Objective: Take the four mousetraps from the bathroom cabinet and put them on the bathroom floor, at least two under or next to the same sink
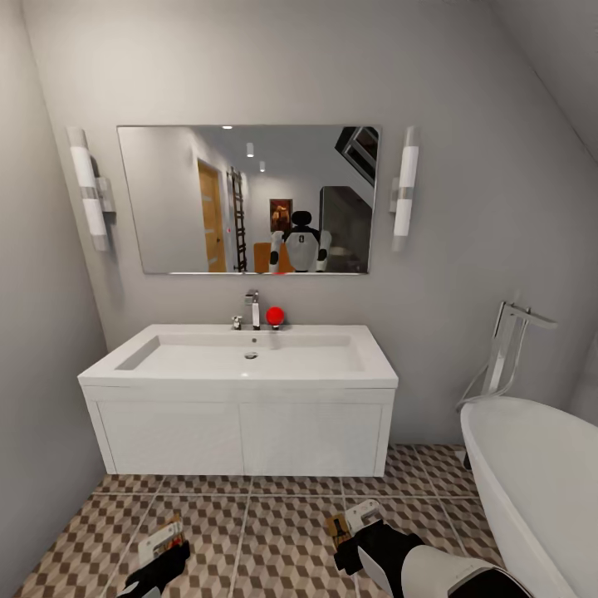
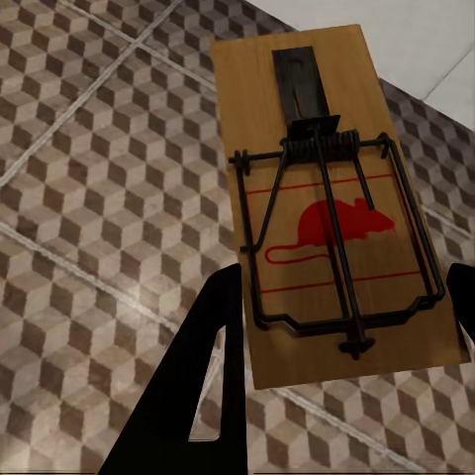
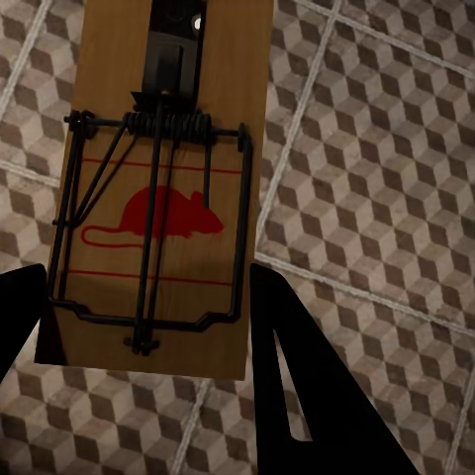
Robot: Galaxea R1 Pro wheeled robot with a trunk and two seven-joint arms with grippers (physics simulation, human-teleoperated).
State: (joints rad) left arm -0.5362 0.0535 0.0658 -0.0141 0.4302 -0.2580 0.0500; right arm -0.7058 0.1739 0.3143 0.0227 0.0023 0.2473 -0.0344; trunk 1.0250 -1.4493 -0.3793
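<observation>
White and glossy, the sink (image 1: 249, 353) sits straight ahead of you on its white vanity (image 1: 241, 436), against the grey wall below the mirror (image 1: 249, 199). A chrome faucet (image 1: 252, 309) stands at the sink's back edge with a small red ball (image 1: 275, 315) just beside it.

Your left tool (image 1: 162, 556) hangs low over the bathroom floor (image 1: 274, 531), in front of the vanity's left half. Its dark fingers (image 2: 213, 346) are clamped on the sides of a mousetrap (image 2: 322, 198); you can see the tan board, the wire spring and the red mouse print from the left wrist view, with cube-patterned tiles behind it.

Your right tool (image 1: 353, 536) is in front of the vanity's right half, near the white bathtub (image 1: 540, 490). It grips a second mousetrap (image 3: 163, 188) the same way, one dark finger (image 3: 287, 356) pressed against each long edge of the board. That trap is also held above the tiles, not lying on them.

Both traps sit in front of the sink rather than under it. In the mirror you can make out the robot's reflection (image 1: 301, 245).
</observation>
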